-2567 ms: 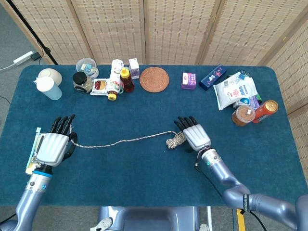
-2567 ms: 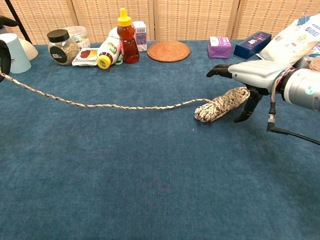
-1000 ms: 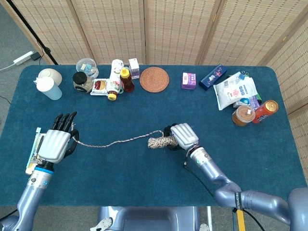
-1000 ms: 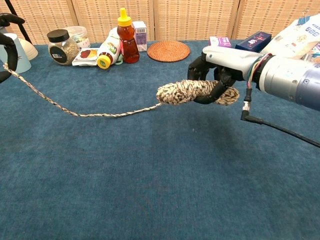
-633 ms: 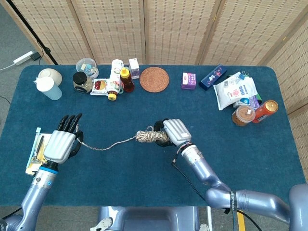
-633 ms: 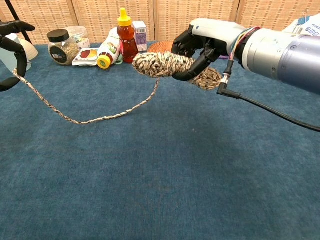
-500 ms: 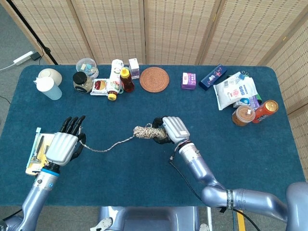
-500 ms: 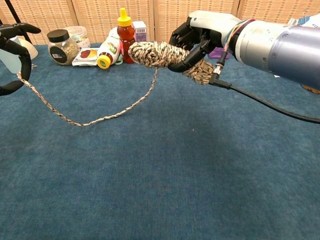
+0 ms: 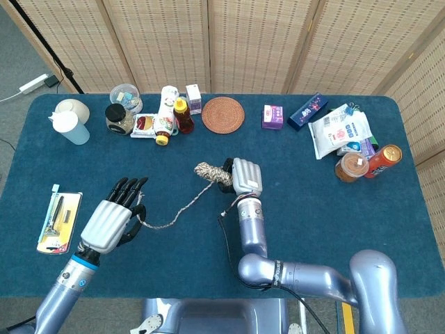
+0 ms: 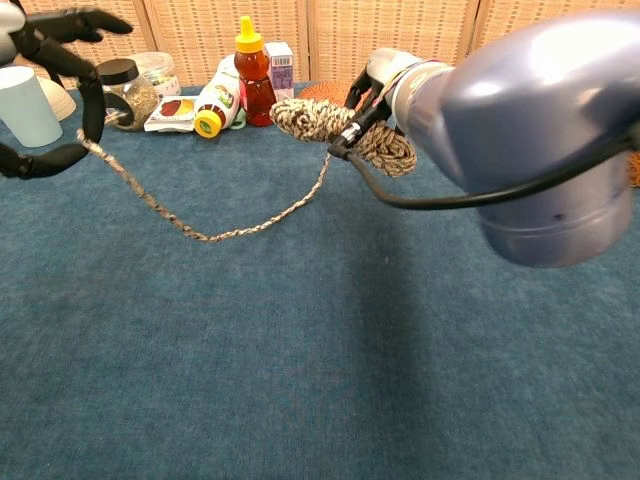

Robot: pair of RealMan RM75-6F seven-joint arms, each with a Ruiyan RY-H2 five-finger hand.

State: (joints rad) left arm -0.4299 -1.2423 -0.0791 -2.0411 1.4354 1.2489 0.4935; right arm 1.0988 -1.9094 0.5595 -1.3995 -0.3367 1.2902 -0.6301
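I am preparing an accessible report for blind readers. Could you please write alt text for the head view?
Seen from above, the right hand holds a coiled rope bundle over a blue table, and a loose strand runs down to the left hand, which pinches its end. Bottles, jars, a woven coaster and snack packets line the far edge.

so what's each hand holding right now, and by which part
The right hand grips the rope by its coiled bundle; the left hand pinches the rope's loose end.

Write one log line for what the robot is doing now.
left robot hand: holds rope end | right robot hand: holds rope bundle | rope: slack
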